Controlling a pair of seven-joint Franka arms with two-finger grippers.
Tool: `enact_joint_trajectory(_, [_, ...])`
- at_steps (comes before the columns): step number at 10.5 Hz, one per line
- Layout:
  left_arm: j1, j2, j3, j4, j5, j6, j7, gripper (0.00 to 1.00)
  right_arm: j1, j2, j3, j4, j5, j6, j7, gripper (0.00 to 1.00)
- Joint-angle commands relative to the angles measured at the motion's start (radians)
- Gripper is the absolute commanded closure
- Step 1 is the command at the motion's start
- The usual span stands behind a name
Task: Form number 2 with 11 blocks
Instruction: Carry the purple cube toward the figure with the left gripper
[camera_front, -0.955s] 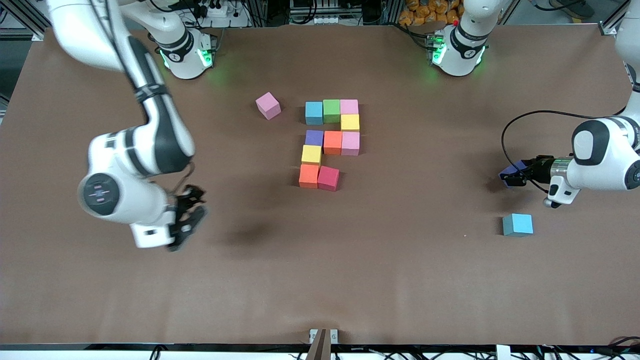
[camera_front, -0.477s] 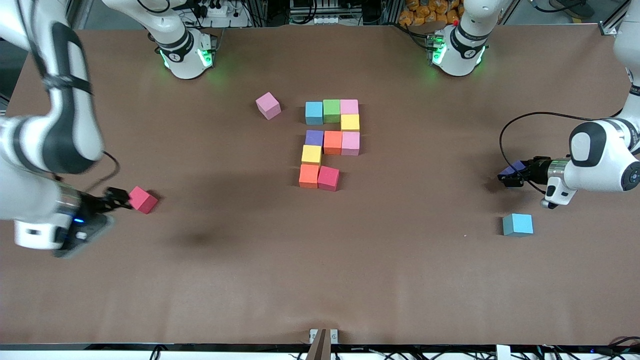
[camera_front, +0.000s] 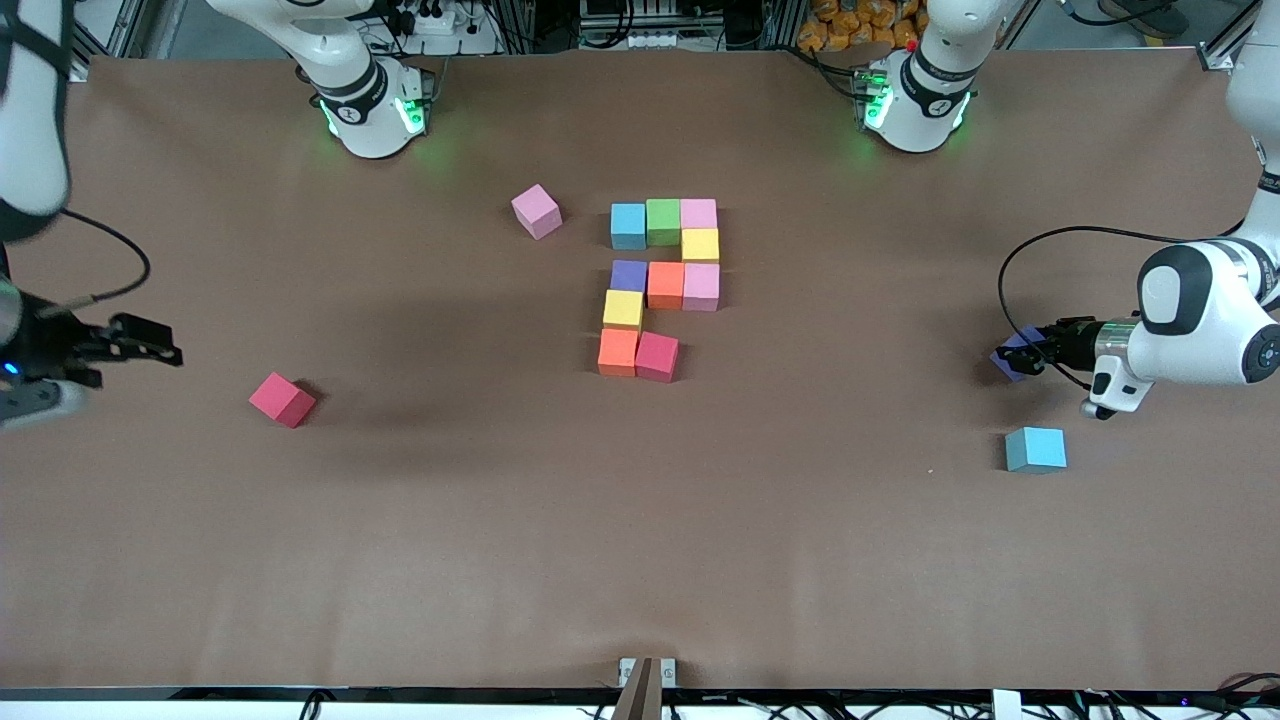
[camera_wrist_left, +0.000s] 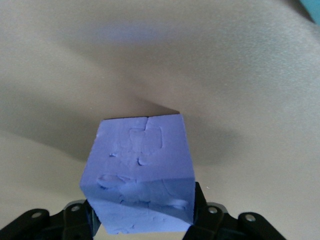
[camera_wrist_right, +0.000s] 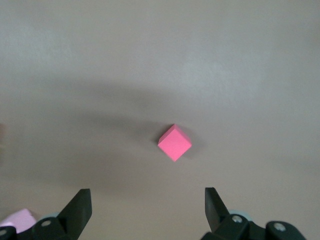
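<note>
No writing, label, brand or printed number can be read on anything here. The faces of the foam blocks (camera_front: 660, 285) are plain colour, and the brown table (camera_front: 640, 540) carries no marks. The robot arms may bear small lettering on the collars near their bases, but it is too small to make out.
</note>
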Motion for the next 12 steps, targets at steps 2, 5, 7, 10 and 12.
enact_joint_trajectory(2, [0.001, -0.02, -0.015, 0.003, -0.012, -0.012, 0.06, 0.67, -0.004, -0.176, 0.021, -0.05, -0.021, -0.081, 0.187, 0.0])
enact_joint_trajectory(5, [-0.001, -0.023, -0.027, 0.006, -0.012, -0.015, 0.091, 1.0, -0.016, -0.243, 0.081, -0.045, -0.062, -0.129, 0.289, 0.0])
enact_joint_trajectory(7, [-0.002, -0.061, -0.098, 0.02, -0.012, -0.021, 0.042, 1.0, -0.013, -0.265, 0.08, -0.042, -0.064, -0.153, 0.289, 0.0])
enact_joint_trajectory(10, [-0.036, -0.054, -0.199, 0.109, -0.009, -0.107, 0.046, 1.0, -0.022, -0.236, 0.077, -0.019, -0.068, -0.153, 0.287, 0.0])
enact_joint_trajectory(12, [-0.149, -0.06, -0.207, 0.196, 0.004, -0.174, 0.048, 1.0, -0.021, -0.23, 0.075, -0.004, -0.077, -0.153, 0.284, 0.0])
